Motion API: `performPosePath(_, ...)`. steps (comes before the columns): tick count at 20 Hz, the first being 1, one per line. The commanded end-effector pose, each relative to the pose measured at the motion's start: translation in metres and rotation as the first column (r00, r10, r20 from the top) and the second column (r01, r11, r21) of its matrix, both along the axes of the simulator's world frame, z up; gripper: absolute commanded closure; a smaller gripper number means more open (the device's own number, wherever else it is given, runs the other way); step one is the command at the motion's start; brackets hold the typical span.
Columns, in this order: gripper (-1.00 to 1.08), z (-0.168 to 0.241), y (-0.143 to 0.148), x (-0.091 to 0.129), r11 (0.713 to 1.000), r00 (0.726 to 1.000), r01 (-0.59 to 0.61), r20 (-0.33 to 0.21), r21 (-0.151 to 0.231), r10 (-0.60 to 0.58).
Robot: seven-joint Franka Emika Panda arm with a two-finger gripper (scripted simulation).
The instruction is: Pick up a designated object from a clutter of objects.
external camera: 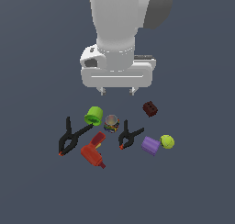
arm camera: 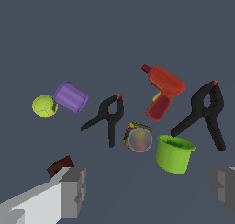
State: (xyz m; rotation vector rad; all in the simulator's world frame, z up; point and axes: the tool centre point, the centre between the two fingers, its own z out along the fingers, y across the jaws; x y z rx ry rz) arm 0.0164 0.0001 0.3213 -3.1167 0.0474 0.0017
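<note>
- Purple cup [external camera: 150, 145] lies tipped on its side on the table [external camera: 36, 191], at the exterior view's right of the clutter, touching the yellow-green ball [external camera: 167, 141].
- Just to its left sits the smaller black clamp [external camera: 129, 135]; the dark red-brown block [external camera: 150, 109] lies farther back.
- Hand [external camera: 117, 91] hangs high above the clutter, fingers [arm camera: 73, 191] spread wide, holding nothing.
- Best approach, I judge: move right over the cup, turn the fingers to straddle its wall, and descend clear of ball and clamp.

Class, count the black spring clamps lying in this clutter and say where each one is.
2. The larger clamp lies at the exterior view's left, beside the green cup and red drill. The smaller clamp lies between the multicoloured can and purple cup. None seems hidden.
</note>
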Motion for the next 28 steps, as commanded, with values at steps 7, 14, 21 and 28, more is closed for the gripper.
performPosePath(7,-0.92,-0.032,0.024,0.022,0.996,0.996,0.093,-0.003,-0.003,-0.093)
performPosePath(14,-0.92,-0.075,0.058,0.045,0.978,0.978,0.211,-0.005,-0.009,-0.211)
performPosePath(21,-0.92,-0.125,0.094,0.063,0.944,0.944,0.329,-0.005,-0.015,-0.33)
performPosePath(28,-0.92,-0.173,0.129,0.073,0.901,0.901,0.434,-0.003,-0.02,-0.434)
